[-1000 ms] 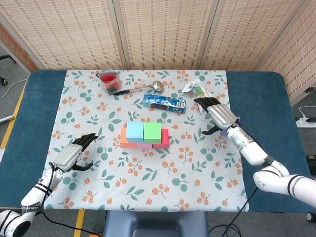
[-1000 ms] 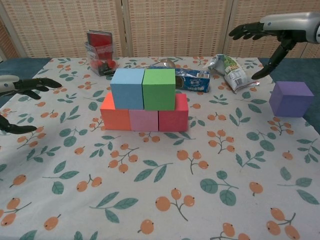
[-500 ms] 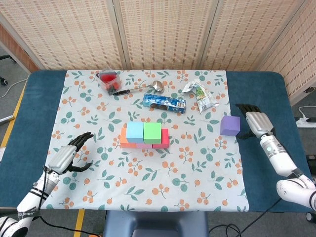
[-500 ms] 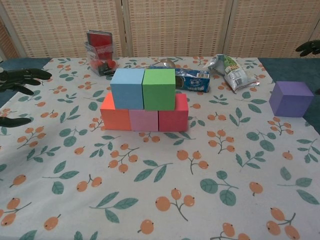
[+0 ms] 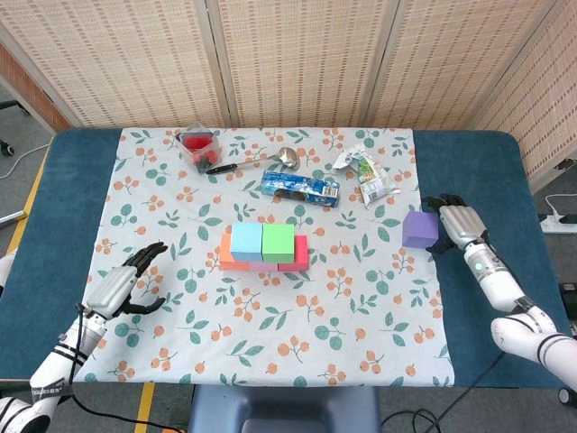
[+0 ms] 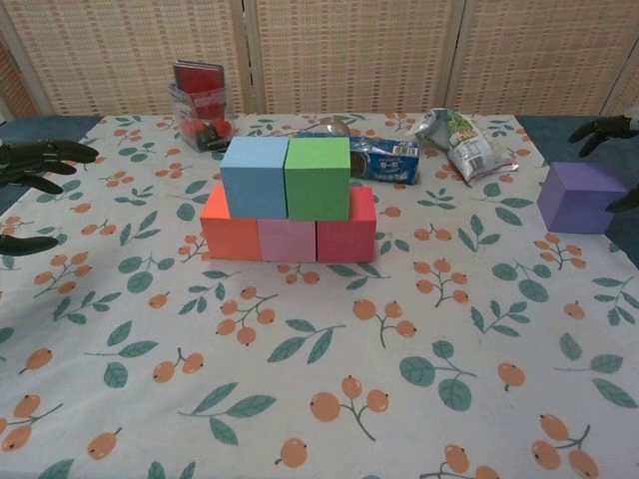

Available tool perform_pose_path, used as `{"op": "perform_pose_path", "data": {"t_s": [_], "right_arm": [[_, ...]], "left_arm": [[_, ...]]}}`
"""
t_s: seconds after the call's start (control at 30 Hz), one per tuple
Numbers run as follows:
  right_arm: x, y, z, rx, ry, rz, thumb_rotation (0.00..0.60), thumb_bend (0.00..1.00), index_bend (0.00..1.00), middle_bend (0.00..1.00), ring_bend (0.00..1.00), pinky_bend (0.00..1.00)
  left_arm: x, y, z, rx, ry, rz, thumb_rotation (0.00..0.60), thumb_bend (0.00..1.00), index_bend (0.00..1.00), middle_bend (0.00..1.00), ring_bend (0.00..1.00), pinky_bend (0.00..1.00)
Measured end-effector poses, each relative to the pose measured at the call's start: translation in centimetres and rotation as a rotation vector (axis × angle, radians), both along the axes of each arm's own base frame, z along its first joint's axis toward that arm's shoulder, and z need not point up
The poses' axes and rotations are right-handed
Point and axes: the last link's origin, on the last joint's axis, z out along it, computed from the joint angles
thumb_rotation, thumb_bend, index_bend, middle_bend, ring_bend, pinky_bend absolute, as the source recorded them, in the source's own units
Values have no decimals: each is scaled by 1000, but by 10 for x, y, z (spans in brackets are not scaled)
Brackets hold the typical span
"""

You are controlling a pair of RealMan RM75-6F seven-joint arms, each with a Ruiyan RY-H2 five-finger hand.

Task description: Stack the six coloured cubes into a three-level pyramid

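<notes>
Step in hand: five cubes are already stacked; the purple cube is the last, so the reach for the capstone is under way, by my reading.
Pyramid so far: at frame centre, an orange cube, pink cube and red cube touch in a row; the blue cube and green cube sit on them, side by side.
Purple cube, place: right of centre in the head view, alone at the edge of the floral cloth, well apart from the stack.
Purple cube, axis: no long axis, being a cube; it sits flat, faces roughly square to the stack.
Right hand: just beside the purple cube on its right, fingers spread around it, holding nothing; contact probably not made, though the view is too small to be sure.
Left hand: lower left, fingers apart, empty.
Next move calls for: closing on opposite faces, lifting, then setting it over the blue-green seam without nudging either.
</notes>
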Motion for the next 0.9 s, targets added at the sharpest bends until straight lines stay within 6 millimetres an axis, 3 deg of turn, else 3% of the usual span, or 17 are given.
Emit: {"op": "perform_pose_path", "data": {"t_s": [0.3,0.53,0.77,0.9], "right_arm": [[-5,-16,-9,-16,7,-1,600,98,320,269,8,0],[1,-20,-7,-45,-15,41,600,155,464,379,115,0],[31,-12,6,-44,-86,140,600,156,475,390,127,0],[65,0,13,-13,-174,192,600,157,484,391,127,0]], "left_arm": [[-6,1,0,-4,-10,26,600,308,63,0,0,132],[-9,0,1,1,-19,33,600,308,60,0,0,133],[-9,-1,5,12,-15,32,600,309,60,0,0,133],[-10,-2,6,22,0,29,600,308,60,0,0,133]]}}
